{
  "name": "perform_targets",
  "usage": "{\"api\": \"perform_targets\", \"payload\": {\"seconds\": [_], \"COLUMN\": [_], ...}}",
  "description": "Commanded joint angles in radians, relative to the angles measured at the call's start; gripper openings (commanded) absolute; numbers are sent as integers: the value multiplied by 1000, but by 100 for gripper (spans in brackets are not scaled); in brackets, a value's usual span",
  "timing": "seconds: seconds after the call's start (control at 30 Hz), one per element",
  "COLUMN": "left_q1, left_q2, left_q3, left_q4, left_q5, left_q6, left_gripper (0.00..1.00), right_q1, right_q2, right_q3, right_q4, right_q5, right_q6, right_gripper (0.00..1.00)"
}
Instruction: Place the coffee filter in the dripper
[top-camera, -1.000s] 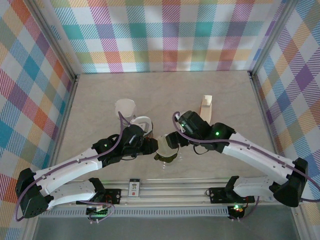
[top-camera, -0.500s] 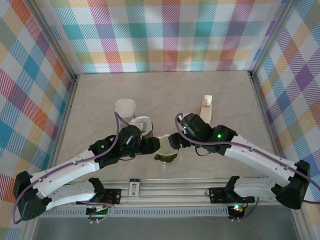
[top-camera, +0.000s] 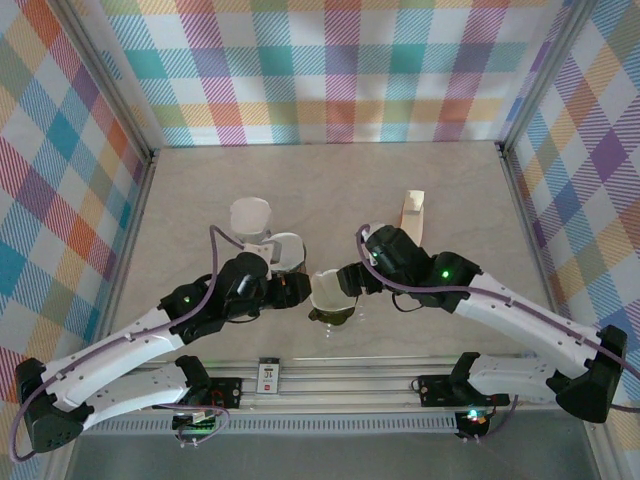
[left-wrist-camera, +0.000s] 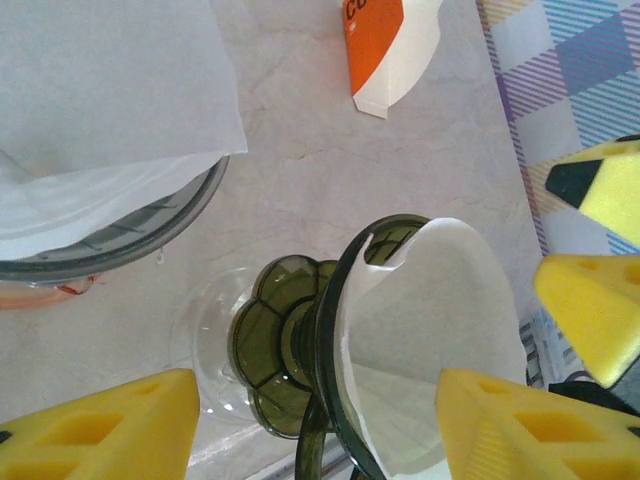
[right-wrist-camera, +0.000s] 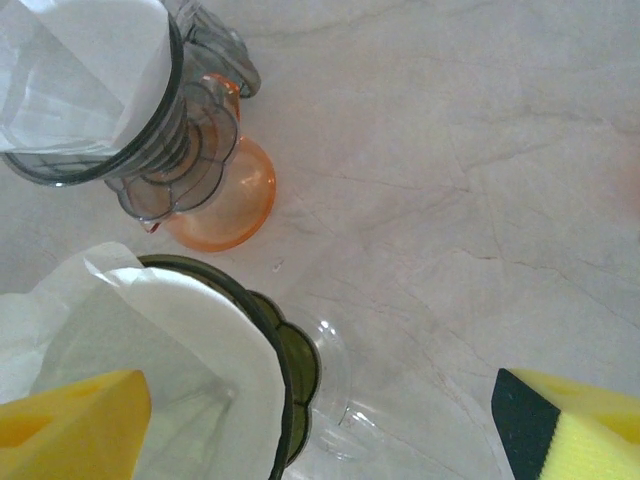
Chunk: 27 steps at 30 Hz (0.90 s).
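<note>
1. In the top view, the left gripper and right gripper stood at either side of the dark green translucent dripper. They left most of it in view.
2. In the wrist views, each yellow foam pad was cut off by the frame edge. Whether any pad touched paper could not be determined.
3. The white paper coffee filter sat inside the green dripper, which stood on a clear glass base.
4. The left gripper's jaws were part open and gripped nothing, with the dripper and filter between them.
5. The right gripper's jaws were wide apart. One pad lay at the filter's edge and the other was well apart from it.
6. A grey translucent dripper stood near, partly cropped. An orange and white carton was cut off at the top.
</note>
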Motion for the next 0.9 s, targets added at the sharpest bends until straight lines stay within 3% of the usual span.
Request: {"api": "perform_targets", "payload": {"seconds": [0.0,0.2,0.33,0.87], "left_q1": [2,2,2,2], "left_q2": [16,58,76,97], "left_q3": [23,-26,-27,-32], "left_q4": [-16,65,77,99], "left_q5": [7,59,69,71], "left_q6": [30,-2,-5,-10], "left_gripper": [63,60,52,50], "right_q1": [-2,-2,-2,-2], "right_q2": [60,171,224,355], "right_q3": [27,58,69,57], "right_q4": [-11,-50,-77,-81], "right_q5": [-81,-135,-139,-124], "right_q6": [-16,-32,-40,-42], "right_gripper": [90,95,95,94]}}
